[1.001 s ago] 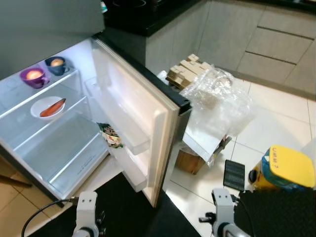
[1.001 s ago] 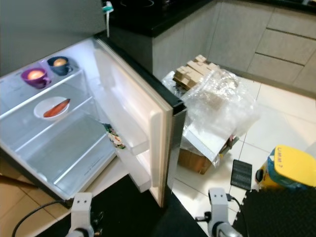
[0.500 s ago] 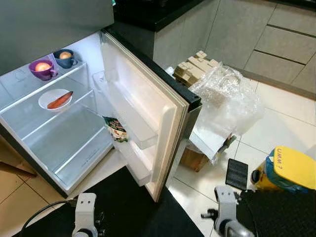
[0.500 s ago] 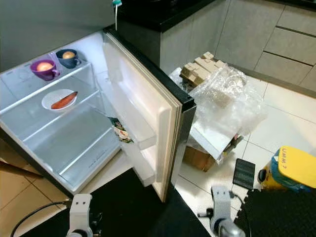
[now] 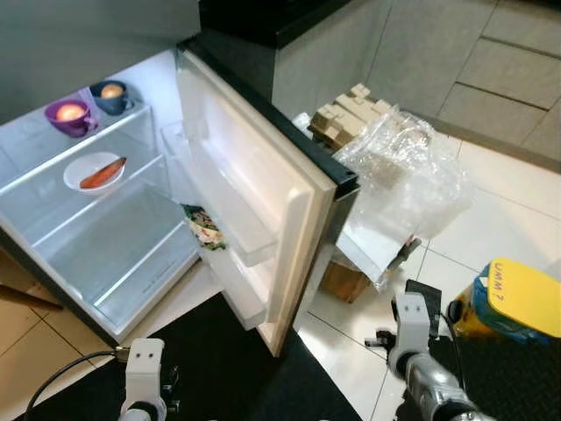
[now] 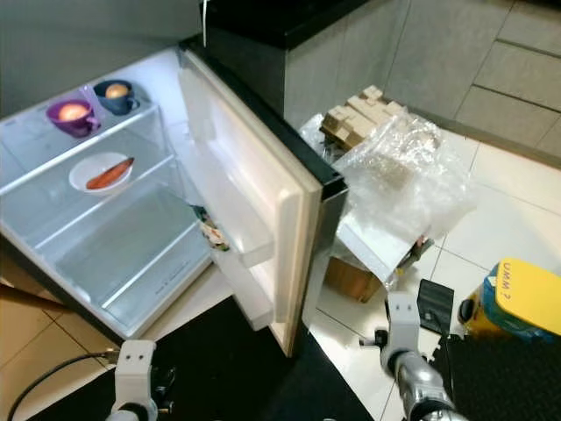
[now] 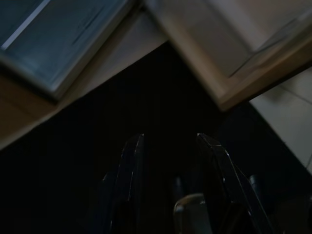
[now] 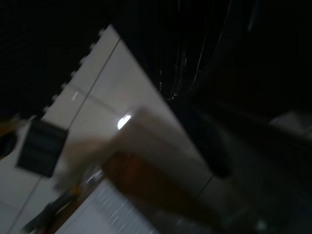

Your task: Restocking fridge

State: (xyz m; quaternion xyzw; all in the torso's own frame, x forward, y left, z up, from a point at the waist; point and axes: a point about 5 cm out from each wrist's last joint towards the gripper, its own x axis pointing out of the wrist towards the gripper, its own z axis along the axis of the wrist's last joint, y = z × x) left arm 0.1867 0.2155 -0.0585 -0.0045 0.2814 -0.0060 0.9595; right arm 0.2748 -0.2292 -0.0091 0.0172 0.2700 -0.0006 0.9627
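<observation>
Left wrist view shows the left gripper parted and empty above the black mat, fridge ahead with its door wide for loading; whether the right gripper is open or closed is unclear.

Two cups, one plate, one door-shelf packet, one cardboard box, one yellow container.
</observation>
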